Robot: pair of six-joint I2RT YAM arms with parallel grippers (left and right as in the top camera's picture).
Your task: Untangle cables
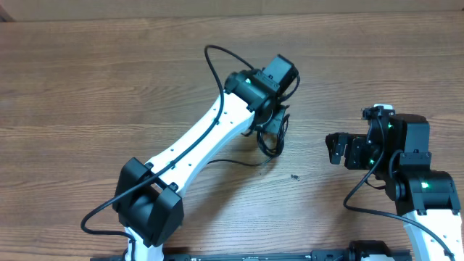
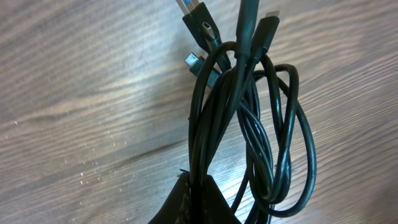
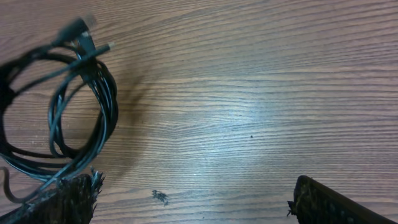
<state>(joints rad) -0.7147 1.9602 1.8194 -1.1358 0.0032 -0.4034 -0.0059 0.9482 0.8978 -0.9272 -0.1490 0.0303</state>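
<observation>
The cables [image 2: 249, 124] are a tangled bundle of thin black loops, with several small plugs [image 2: 202, 28] at its far end over the wood. My left gripper [image 2: 198, 199] is shut on strands at the near end of the bundle. From overhead the cables [image 1: 272, 138] hang below the left gripper [image 1: 270, 119] at mid-table, and one strand trails left along the tabletop. My right gripper [image 1: 332, 149] stands open to the right of the bundle, apart from it. In the right wrist view the cables [image 3: 62, 112] lie at far left, and nothing sits between the right gripper [image 3: 196, 202] fingers.
The wooden table [image 1: 109, 87] fills all views. A small dark speck [image 1: 295, 175] lies on the wood between the two grippers, also seen as the speck [image 3: 160, 197] near my right gripper's left finger. The left arm [image 1: 196, 145] crosses the table diagonally.
</observation>
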